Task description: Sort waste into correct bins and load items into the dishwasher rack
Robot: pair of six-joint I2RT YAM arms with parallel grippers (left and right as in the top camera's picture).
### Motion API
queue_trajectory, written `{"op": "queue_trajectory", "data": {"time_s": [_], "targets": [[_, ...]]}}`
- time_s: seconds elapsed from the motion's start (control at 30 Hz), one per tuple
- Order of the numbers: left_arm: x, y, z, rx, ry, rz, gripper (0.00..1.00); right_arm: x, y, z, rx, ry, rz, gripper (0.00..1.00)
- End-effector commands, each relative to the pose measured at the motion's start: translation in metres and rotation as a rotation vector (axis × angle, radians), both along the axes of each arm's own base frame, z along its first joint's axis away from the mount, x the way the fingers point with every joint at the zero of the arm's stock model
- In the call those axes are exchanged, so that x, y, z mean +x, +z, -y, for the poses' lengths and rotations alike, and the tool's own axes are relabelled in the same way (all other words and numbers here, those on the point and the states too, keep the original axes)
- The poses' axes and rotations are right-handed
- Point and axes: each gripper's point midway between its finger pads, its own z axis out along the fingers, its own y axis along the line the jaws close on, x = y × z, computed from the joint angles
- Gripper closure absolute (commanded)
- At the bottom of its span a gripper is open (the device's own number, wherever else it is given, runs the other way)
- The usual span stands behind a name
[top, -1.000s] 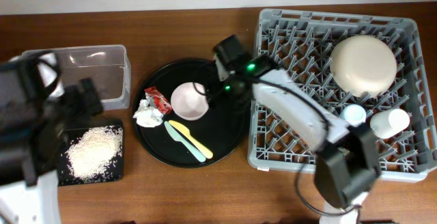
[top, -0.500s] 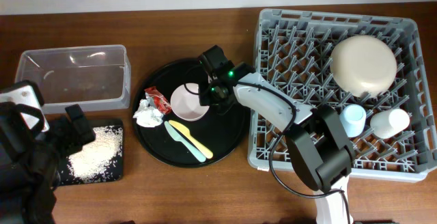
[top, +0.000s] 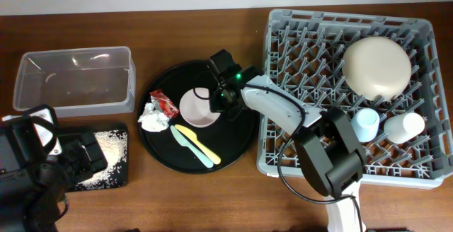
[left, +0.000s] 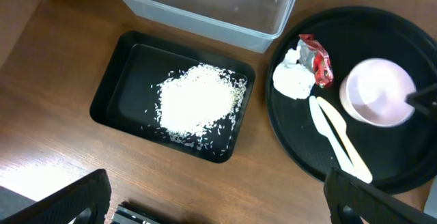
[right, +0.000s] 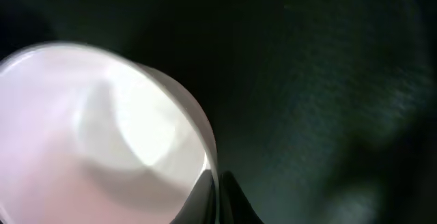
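Overhead: right tool (top: 216,99) clenched on the right rim of the small pink bowl (top: 197,109), which sits on the round black tray (top: 241,141).
Left wrist: left tool (left: 218,209) released, jaws wide; rice grains (left: 198,101) heaped in the shallow black tray (left: 113,100).
Right wrist: fingertips (right: 205,186) pinch the bowl's rim.

Soft, even room light in two views; the right wrist view is dark and blurred.
The overhead and left wrist views are sharp, with faint shadows and a pale sheen on the large round black tray (top: 244,138) and the clear plastic rectangular tub (left: 205,9). In the right wrist view the small pink bowl (right: 89,135) is washed out and unfocused against near-black surroundings.
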Motion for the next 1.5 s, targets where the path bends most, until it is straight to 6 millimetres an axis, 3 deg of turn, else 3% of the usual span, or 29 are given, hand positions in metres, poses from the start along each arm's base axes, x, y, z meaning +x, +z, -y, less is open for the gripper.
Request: {"op": "queue_trajectory", "data": {"time_s": [0.0, 0.1, 0.2, 0.3, 0.6, 0.9, 1.0, 1.27, 1.47], "targets": [[-0.002, 0.0, -0.002, 0.016, -0.005, -0.008, 0.01, 0.015, 0.084, 0.018, -0.065, 0.084, 0.182, 0.96], [-0.004, -0.001, -0.001, 0.013, -0.005, -0.017, 0.01, 0.012, 0.145, 0.059, -0.237, 0.045, 0.27, 0.96], [-0.004, -0.001, -0.001, 0.013, -0.005, -0.016, 0.01, 0.01, 0.194, 0.101, -0.406, -0.028, 0.354, 0.96], [-0.004, -0.001, -0.001, 0.014, -0.005, -0.016, 0.01, 0.011, 0.223, 0.137, -0.576, -0.109, 0.437, 0.96], [-0.004, -0.001, -0.001, 0.013, -0.005, -0.016, 0.01, 0.033, 0.279, 0.238, -1.231, -0.277, 0.584, 0.96], [-0.004, -0.001, -0.001, 0.013, -0.005, -0.016, 0.01, 0.051, 0.254, 0.312, -1.385, -0.372, 0.425, 0.96], [-0.004, -0.001, -0.001, 0.013, -0.005, -0.016, 0.01, 0.057, 0.239, 0.328, -1.406, -0.388, 0.378, 0.96], [-0.004, -0.001, -0.001, 0.014, -0.005, -0.016, 0.01, 0.074, 0.187, 0.332, -1.469, -0.309, 0.273, 0.96], [-0.004, -0.001, -0.001, 0.013, -0.005, -0.016, 0.01, 0.081, 0.162, 0.332, -1.488, -0.273, 0.233, 0.96]]}}
